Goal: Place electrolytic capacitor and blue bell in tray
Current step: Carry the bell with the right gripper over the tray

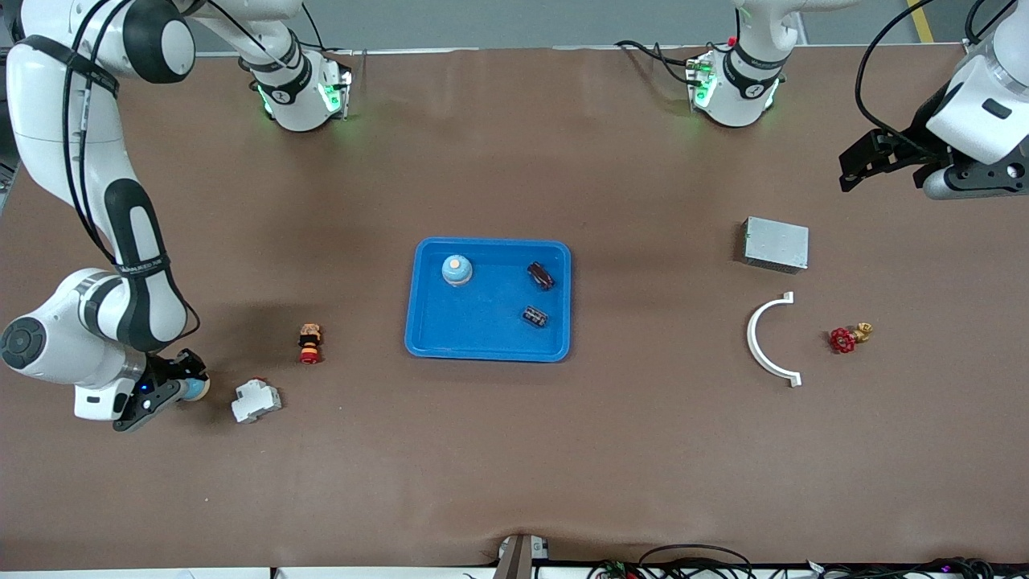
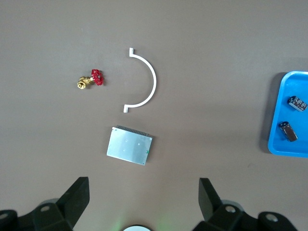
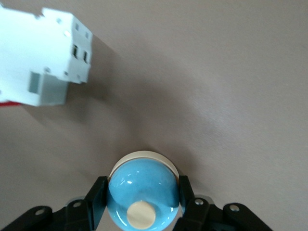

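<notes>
Bell (image 3: 143, 190), blue and glossy with a cream knob, sits clamped in my right hand (image 3: 141, 202), fingers (image 3: 96, 197) pressing its round flanks, low at the table toward the right arm's end, well apart from the tray (image 1: 426, 338). I judge it light, hard and slippery on that curved dome, perhaps chippable, so the hold belongs at its widest girth. Just beside it lies a white circuit breaker (image 1: 256, 400); between it and the tray stands a small red-and-black push button (image 1: 309, 343), which my path should clear. Inside the tray rest another blue bell (image 1: 457, 270) and two dark capacitors (image 1: 535, 316). My left hand (image 2: 142, 202) waits spread wide over a grey metal box (image 2: 129, 145), white curved bracket (image 2: 144, 79) and red-handled valve (image 2: 91, 80).
</notes>
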{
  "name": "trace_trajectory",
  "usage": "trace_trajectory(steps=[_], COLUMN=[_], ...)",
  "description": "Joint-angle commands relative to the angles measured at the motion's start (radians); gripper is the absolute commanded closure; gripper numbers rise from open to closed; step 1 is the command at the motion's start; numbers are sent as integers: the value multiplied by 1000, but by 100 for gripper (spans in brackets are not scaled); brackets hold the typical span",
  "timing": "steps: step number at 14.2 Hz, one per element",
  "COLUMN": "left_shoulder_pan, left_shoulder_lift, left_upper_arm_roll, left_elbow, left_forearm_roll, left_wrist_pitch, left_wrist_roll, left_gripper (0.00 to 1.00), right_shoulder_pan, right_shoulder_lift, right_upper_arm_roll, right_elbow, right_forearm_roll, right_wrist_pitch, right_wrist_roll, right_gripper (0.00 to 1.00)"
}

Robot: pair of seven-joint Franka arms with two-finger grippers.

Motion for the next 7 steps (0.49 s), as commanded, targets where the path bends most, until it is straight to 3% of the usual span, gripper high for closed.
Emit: trace_trajectory(steps=[1,7], left_shoulder_pan=[5,-1], left_shoulder_lift=[13,18], left_upper_arm_roll=[-3,-5], left_elbow=[8,8], left_forearm_roll=[-1,2], left_wrist_pitch=[24,28], left_wrist_roll=[1,1], left_gripper=[0,0], right_shoulder_pan=[27,145], right_shoulder_lift=[-63,-197], right_upper_arm_roll=[10,6], right_elbow=[7,-6], right_forearm_roll=[17,-3], right_wrist_pitch=[-143,-375], right_wrist_roll=[105,473], right_gripper=[100,100])
